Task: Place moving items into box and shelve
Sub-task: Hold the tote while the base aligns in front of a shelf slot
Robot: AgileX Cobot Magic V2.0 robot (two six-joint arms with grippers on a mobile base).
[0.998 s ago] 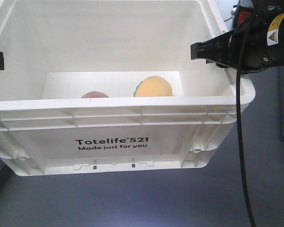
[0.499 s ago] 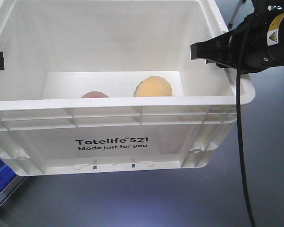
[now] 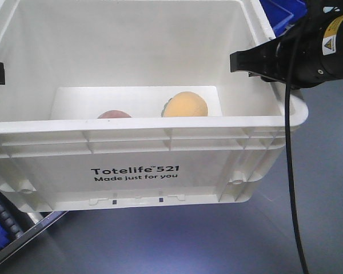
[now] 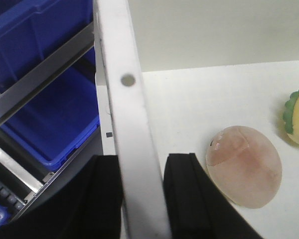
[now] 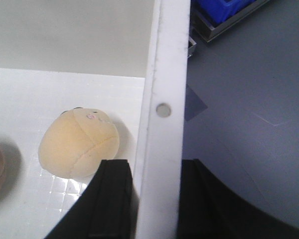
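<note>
Both fruits are in the box (image 3: 131,171): the pink one (image 4: 244,166) lies on the floor toward the left wall, the yellow one (image 5: 79,144) beside it toward the right wall, a small gap between them. So the packing half looks done.

What's on now is the carry. The left gripper (image 4: 142,196) straddles the left rim, one of its fingers (image 4: 187,191) inside the wall and one outside, clamped on it. The right gripper (image 5: 149,199) does the same on the right rim, its fingers (image 5: 112,199) pinching the wall from both sides. From the front view the box fills the frame with grey floor showing under it, so I judge it is held up.

Blue bins (image 4: 55,119) on a metal rack (image 4: 40,79) sit at about 9 o'clock of the box in the left wrist view. Shelving is what's left, and no shelf slot is visibly reached.
</note>
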